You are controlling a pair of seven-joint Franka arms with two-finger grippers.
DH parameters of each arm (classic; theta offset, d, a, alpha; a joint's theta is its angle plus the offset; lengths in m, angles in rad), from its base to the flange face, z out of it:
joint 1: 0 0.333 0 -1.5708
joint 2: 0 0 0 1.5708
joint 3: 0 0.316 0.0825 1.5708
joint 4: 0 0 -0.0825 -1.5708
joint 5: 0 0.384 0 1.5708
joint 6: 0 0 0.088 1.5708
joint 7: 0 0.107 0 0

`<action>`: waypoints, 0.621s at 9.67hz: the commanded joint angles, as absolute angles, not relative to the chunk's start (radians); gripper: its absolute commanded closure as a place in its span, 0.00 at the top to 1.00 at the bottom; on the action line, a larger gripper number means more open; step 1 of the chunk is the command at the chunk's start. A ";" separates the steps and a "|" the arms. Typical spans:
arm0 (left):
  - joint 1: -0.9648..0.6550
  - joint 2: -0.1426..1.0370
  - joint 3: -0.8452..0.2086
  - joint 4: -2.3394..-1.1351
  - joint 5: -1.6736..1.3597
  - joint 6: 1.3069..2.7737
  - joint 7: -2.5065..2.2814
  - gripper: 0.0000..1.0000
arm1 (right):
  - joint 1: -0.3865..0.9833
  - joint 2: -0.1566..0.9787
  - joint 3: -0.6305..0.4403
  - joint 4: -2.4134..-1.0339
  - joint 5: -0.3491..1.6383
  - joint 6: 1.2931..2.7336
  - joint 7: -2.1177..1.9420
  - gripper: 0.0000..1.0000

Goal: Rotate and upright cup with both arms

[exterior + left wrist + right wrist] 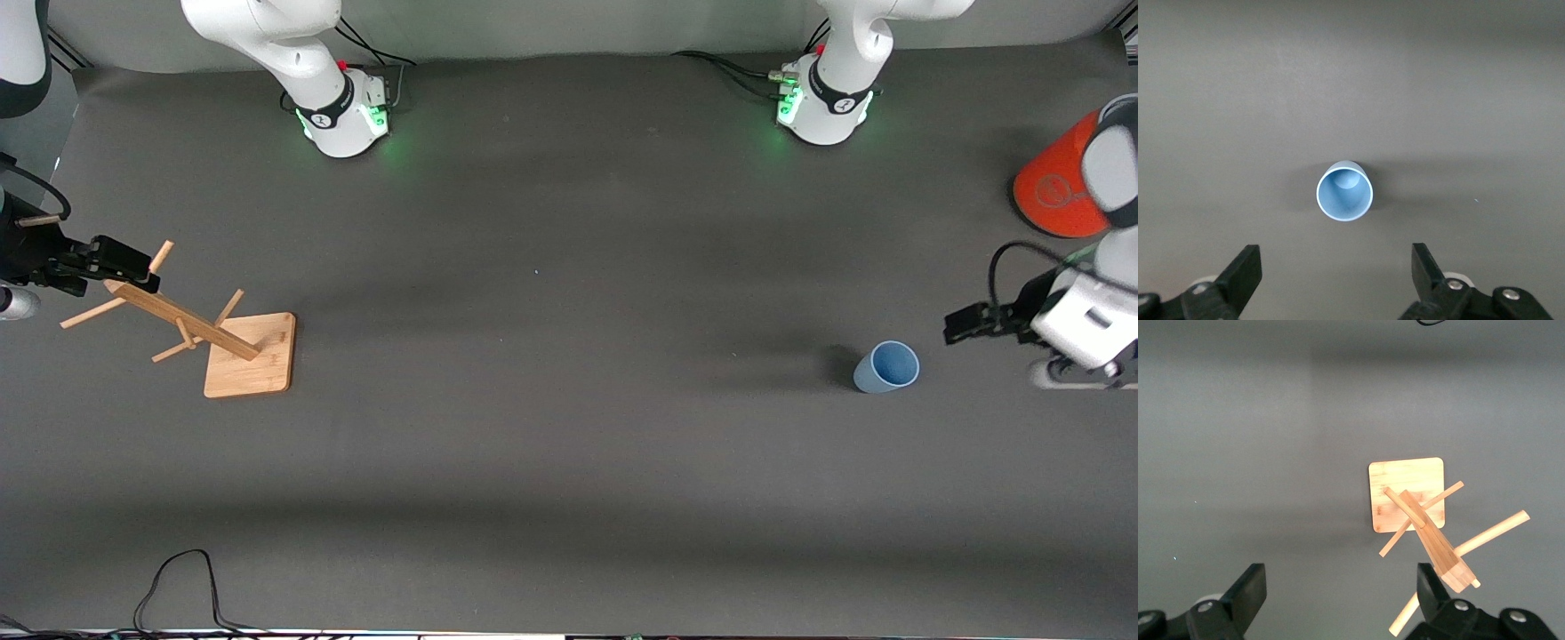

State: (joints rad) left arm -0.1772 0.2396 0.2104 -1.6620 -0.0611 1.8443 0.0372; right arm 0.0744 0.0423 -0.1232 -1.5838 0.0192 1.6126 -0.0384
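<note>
Both sets of jaws are standing wide and holding nothing.

Front view: the left gripper (958,325) is hanging at the left arm's end of the table, its open jaws pointing at the small pale blue tapered handleless cup (886,366). The cup is near the fingertips but apart from them, and seems to be standing upright with its mouth facing up. The right gripper (133,269) is hovering above the bamboo peg rack with a square base (250,356), well apart from the cup; that arm is waiting. A big orange cylinder (1056,191) is sitting near the left arm. The dark grey mat (551,418) is looking soft and non-slip.

Left wrist view: the cup (1345,192) is showing centred ahead of the jaws, mouth facing the camera, smooth matte wall, round rim. The fingers (1243,273) are flanking it with a clear gap.

Right wrist view: the rack (1408,495) is sitting just ahead of one finger (1431,593); its pegs are plain light wood.

Judgement: approach step, no grasp yet. The next move is calling for the left gripper to close in and pinch the cup's wall squarely; the taper may be letting it slip.
</note>
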 commanded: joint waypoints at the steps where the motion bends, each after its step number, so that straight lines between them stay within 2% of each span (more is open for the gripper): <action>1: -0.175 0.274 0.215 -1.660 -0.049 1.873 0.031 1.00 | 0.083 0.021 -0.124 -1.600 0.018 1.618 0.009 1.00; 4: -0.184 0.272 0.213 -1.645 -0.046 1.862 0.023 1.00 | 0.084 0.017 -0.121 -1.600 0.012 1.618 0.009 1.00; 6: -0.184 0.180 0.213 -1.614 -0.046 1.779 0.020 1.00 | 0.084 0.018 -0.120 -1.600 0.011 1.617 0.000 1.00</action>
State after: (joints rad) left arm -0.1775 0.2636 0.2116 -1.6229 -0.0601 1.8517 0.0370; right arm 0.0762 0.0395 -0.1208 -1.5835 0.0192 1.6127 -0.0158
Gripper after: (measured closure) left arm 0.000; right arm 0.000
